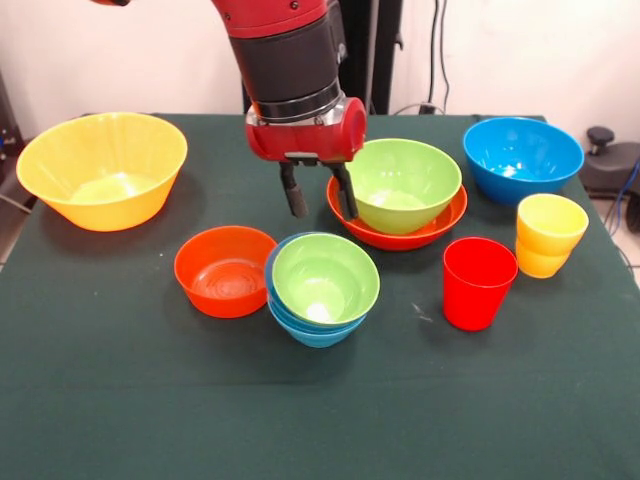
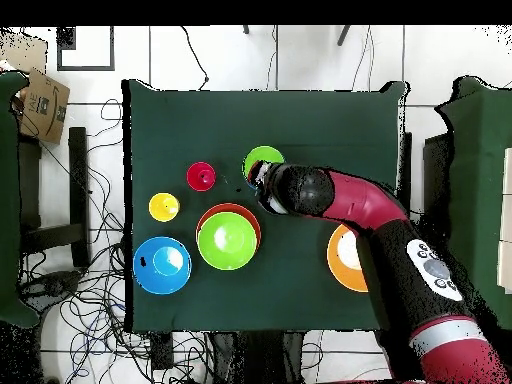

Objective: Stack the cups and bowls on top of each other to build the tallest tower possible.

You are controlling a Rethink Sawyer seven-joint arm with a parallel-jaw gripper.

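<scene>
My gripper (image 1: 320,203) hangs open and empty well above the table, behind a small green bowl (image 1: 325,278) nested in a blue bowl (image 1: 310,332). A small red-orange bowl (image 1: 225,271) sits to their left. A bigger green bowl (image 1: 401,184) rests inside a wide red-orange bowl (image 1: 445,222) right of the gripper. The red cup (image 1: 478,283) and the yellow cup (image 1: 549,234) stand upright at the right. In the overhead view the arm's end (image 2: 290,190) sits beside the small green bowl (image 2: 263,160) and hides the small red-orange bowl.
A large yellow bowl (image 1: 102,168) stands at the far left and a blue bowl (image 1: 522,157) at the far right. In the overhead view chairs and cables surround the green table (image 2: 320,120).
</scene>
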